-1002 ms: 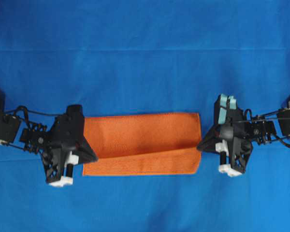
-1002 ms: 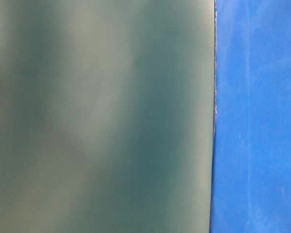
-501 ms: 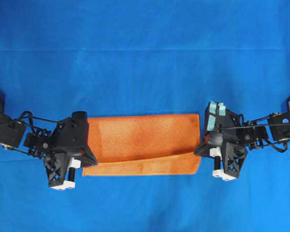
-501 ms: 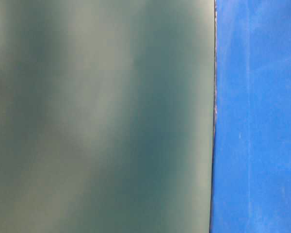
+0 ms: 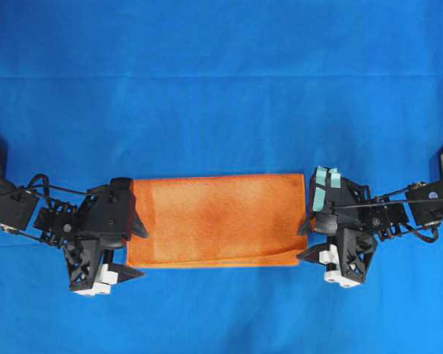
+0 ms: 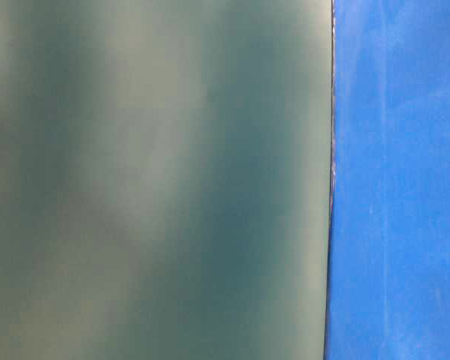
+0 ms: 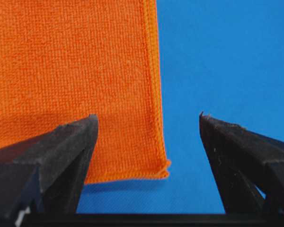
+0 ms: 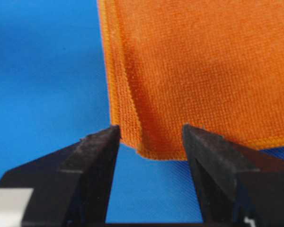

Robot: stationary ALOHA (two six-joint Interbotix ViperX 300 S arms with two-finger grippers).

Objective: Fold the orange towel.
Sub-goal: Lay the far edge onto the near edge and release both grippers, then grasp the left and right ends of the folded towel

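Now the orange towel [image 5: 215, 220] lies flat on the blue sheet [image 5: 221, 88], folded into a wide band in the lower middle of the overhead view. Its upper layer stops a little short of the near edge, so a thin strip of the lower layer shows along the bottom, more on the right.

At the towel's left end the left gripper [image 5: 136, 249] stands with its jaws spread wide, holding nothing. From the left wrist camera, one black finger [image 7: 61, 156] sits over the towel's [image 7: 71, 85] near corner and the other is out over bare sheet [image 7: 227, 56], so the hemmed side edge runs between them.

At the right end the right gripper [image 5: 306, 240] is likewise spread apart and empty. Its wrist view shows the towel's [image 8: 203, 71] doubled corner just ahead of the gap between the two fingers [image 8: 92, 156], with the stacked hems visible along the left edge.

The table-level view gives only a blurred grey-green surface [image 6: 157, 180] beside a strip of blue [image 6: 397, 180].
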